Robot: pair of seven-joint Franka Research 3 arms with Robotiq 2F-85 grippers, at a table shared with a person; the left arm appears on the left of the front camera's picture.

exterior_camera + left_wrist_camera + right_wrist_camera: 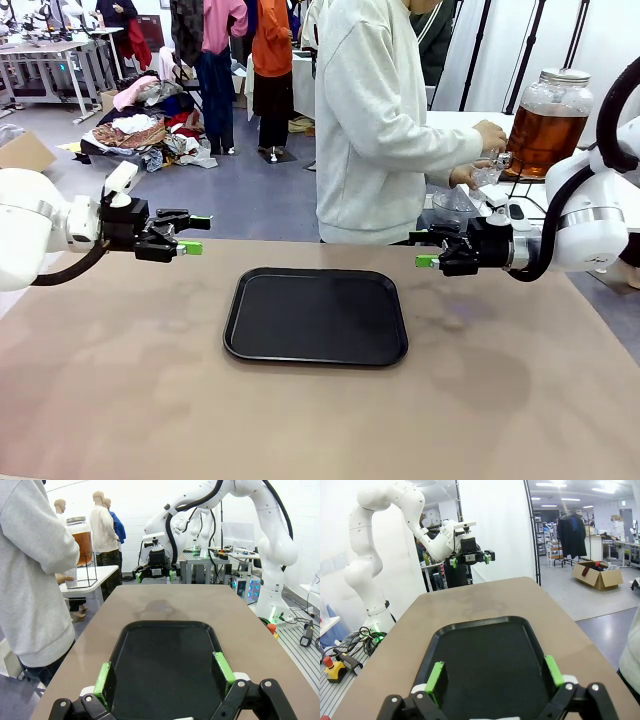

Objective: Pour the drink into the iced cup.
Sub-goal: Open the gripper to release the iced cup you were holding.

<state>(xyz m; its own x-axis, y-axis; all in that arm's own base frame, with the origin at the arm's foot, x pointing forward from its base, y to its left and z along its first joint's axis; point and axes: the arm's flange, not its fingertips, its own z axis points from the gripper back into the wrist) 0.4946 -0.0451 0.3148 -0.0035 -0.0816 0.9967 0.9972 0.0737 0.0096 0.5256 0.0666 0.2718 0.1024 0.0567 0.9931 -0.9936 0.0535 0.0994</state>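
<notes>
The drink (545,135) is amber-brown liquid in a big glass jar with a lid, on a stand on a side table at the far right. A person in a pale sweatshirt holds a clear cup (487,173) at the jar's base with one hand, the other up at the jar; I cannot make out what is in it. The left wrist view shows the drink (84,545) and the cup (71,577) too. My left gripper (196,235) hovers open above the table's left side. My right gripper (424,249) hovers open at the right. Both are empty and face each other across the tray.
A black tray (315,315) lies bare in the middle of the brown table, between the grippers. It lies below the left gripper (164,675) and below the right gripper (494,675) in their wrist views. A clear object (455,205) sits by the person's side table.
</notes>
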